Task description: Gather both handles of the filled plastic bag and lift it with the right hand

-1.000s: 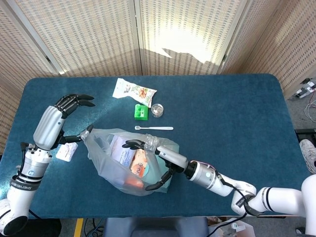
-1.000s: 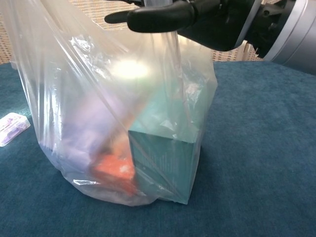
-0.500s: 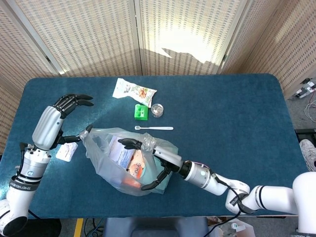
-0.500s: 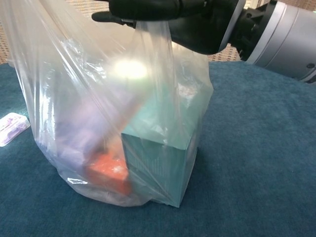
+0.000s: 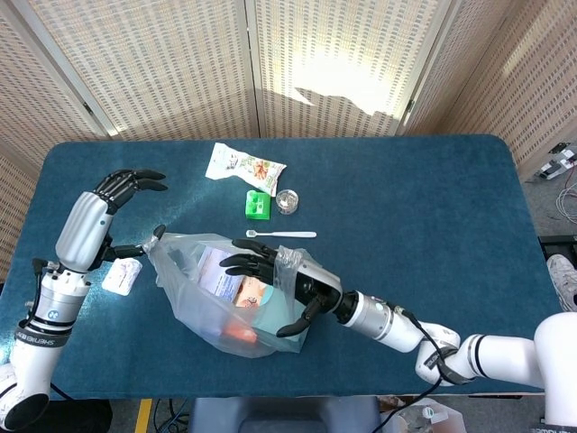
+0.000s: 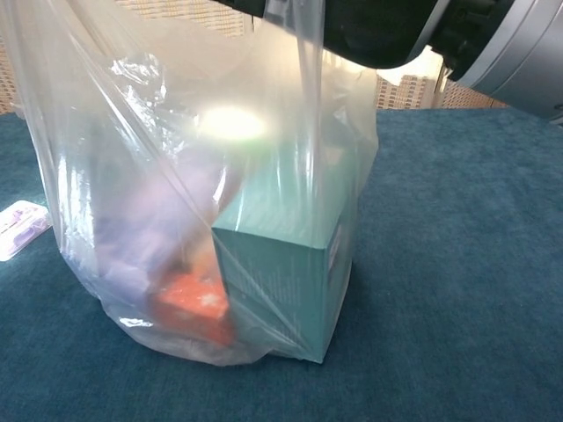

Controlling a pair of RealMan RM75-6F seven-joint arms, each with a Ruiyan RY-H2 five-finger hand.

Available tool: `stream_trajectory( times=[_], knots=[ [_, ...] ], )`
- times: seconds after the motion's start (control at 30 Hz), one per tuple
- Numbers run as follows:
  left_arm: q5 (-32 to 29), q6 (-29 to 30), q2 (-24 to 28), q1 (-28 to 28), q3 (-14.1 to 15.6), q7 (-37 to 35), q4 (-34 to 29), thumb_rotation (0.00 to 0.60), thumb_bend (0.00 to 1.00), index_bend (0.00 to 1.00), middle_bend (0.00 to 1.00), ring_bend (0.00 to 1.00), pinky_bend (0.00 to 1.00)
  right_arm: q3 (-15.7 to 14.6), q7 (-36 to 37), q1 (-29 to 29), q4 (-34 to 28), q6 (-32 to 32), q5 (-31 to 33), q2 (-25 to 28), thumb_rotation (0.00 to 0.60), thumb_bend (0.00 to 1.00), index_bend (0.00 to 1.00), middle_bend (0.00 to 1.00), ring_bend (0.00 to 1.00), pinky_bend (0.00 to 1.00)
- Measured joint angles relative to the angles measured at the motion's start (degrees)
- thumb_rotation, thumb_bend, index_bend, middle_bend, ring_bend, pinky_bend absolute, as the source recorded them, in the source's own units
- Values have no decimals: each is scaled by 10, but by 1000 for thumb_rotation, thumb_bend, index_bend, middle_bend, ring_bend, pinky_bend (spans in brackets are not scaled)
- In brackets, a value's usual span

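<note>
The filled clear plastic bag stands on the blue table, with a teal box and an orange pack inside. My right hand lies over the bag's mouth, fingers stretched toward the left. The right handle is wrapped around this hand. In the chest view only the hand's dark underside shows at the top, and the handle strip hangs from it. My left hand is at the bag's left, and its thumb holds the left handle pulled up taut.
Behind the bag lie a white spoon, a green box, a small clear cup and a snack packet. A small white packet lies under my left forearm and also shows in the chest view, where this white packet is at the left edge.
My right hand has risen and turned over the bag's mouth, drawing the right handle up. The bag stands straighter. The left hand has barely moved.
</note>
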Motion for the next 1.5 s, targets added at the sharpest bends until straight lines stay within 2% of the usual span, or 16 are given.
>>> stream_trajectory(
  times=[0.1, 0.5, 0.77, 0.97, 1.5],
  knots=[
    [-4, 2, 2, 0, -4, -1, -1, 600, 300, 302, 256, 254, 169, -1, 3, 1, 4, 1, 1, 1, 600, 0, 0, 135, 41, 79],
    [-24, -3, 12, -14, -32, -7, -10, 600, 270, 301, 256, 249, 169, -1, -85, 2, -5, -14, 10, 11, 600, 0, 0, 131, 41, 78],
    [-34, -10, 18, -24, -45, -1, -22, 600, 270, 301, 256, 245, 169, 6, -117, 5, -10, -21, 14, 12, 600, 0, 0, 72, 0, 22],
    [-44, -20, 23, -36, -55, 7, -24, 600, 265, 293, 256, 240, 168, 11, -137, 12, -13, -31, 17, 9, 600, 0, 0, 57, 0, 20],
    [-53, -44, 45, -53, -58, 52, -51, 600, 255, 272, 256, 231, 164, 40, -173, 39, -17, -84, 53, -8, 600, 0, 0, 42, 0, 12]
  ],
)
